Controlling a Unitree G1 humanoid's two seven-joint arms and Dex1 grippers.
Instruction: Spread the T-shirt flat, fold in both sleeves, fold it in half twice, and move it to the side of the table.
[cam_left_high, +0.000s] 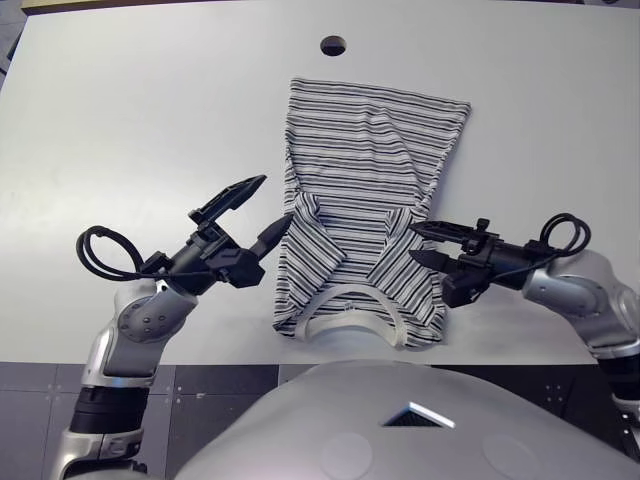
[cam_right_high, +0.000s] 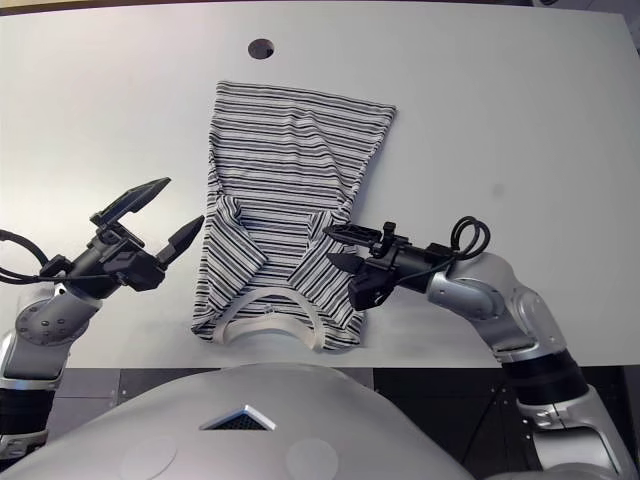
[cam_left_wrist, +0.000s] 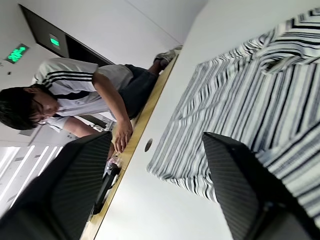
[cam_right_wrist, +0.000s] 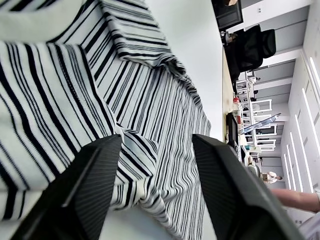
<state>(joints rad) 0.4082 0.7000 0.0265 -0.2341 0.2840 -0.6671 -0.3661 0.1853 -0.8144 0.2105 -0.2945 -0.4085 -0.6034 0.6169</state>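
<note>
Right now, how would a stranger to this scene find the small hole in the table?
Start from the white table, where a striped T-shirt lies with its collar toward the robot. Just beyond the shirt's far hem, near its left corner, is the hole. It is the only small dark round spot on the white top.

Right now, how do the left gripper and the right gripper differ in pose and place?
The left gripper is opened wide; the right gripper is open more narrowly. The left gripper sits at the left edge of the T-shirt, mostly over the bare table; the right gripper is over the striped cloth, near its right edge. Both are open, hold nothing and point inward toward the shirt.
</note>
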